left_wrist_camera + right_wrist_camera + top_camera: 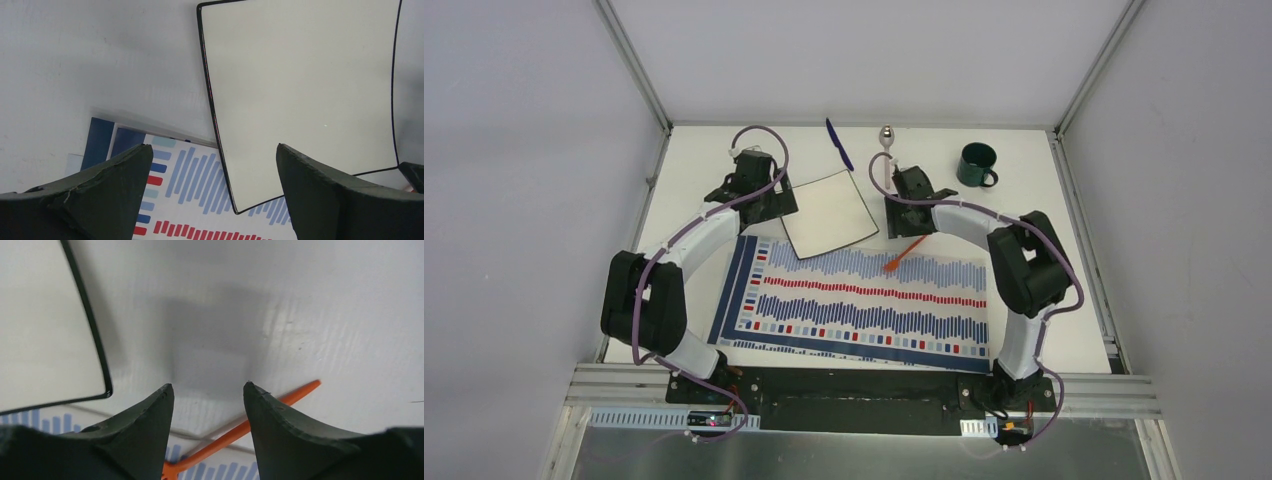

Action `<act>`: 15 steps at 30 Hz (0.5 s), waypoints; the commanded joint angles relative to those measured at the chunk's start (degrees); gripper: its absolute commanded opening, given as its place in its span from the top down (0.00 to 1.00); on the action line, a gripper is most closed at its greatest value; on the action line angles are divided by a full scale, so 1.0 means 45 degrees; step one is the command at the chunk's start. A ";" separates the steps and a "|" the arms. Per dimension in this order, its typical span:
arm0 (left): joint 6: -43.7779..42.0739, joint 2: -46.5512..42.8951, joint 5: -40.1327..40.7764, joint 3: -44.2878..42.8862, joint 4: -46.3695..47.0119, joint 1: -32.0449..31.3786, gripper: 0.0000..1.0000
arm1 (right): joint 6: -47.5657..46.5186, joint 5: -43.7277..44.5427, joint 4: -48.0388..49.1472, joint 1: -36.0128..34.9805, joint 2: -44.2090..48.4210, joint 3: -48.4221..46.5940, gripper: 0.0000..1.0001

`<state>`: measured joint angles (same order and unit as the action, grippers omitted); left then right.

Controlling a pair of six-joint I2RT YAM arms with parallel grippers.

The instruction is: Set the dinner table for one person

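The dinner table (694, 160) is a white tabletop with a striped placemat (864, 300) along its near edge. A square white plate (829, 213) lies tilted, its near corner over the mat's far edge. My left gripper (774, 203) hovers by the plate's left edge, open wide, and the left wrist view shows the plate (300, 90) and mat (200, 200) under my left gripper (212, 147). My right gripper (910, 213) is open and empty just right of the plate. An orange fork (290, 396) lies below my right gripper (208, 385), half on the mat.
A blue knife (839, 143) and a metal spoon (886, 138) lie at the table's far edge. A dark green mug (976, 165) stands at the far right. Aluminium frame rails and grey walls bound the table on three sides.
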<state>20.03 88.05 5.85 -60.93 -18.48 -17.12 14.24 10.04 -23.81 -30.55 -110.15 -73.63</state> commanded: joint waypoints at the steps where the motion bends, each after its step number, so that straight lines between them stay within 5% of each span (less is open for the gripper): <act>1: -0.0252 -0.0737 0.0029 0.0020 0.0084 0.0153 0.01 | 0.0865 -0.2132 0.2045 -0.0048 0.1390 0.0986 0.41; 8: -0.0204 -0.0680 -0.0107 -0.0045 0.0080 0.0173 0.01 | 0.1377 -0.1176 0.2557 0.0090 0.2183 0.1699 0.41; 12: -0.0179 -0.0634 -0.0127 -0.0035 0.0097 0.0163 0.01 | 0.1840 -0.1253 0.4591 0.0526 0.2611 0.3062 0.41; 15: -0.0174 -0.0603 -0.0176 -0.0036 0.0111 0.0162 0.01 | 0.3889 -0.2961 0.6124 0.0905 0.2610 0.3827 0.41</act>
<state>19.97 86.98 5.56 -60.93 -18.50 -17.12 22.22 3.03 -8.51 -28.82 -100.71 -60.05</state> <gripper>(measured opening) 0.992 0.591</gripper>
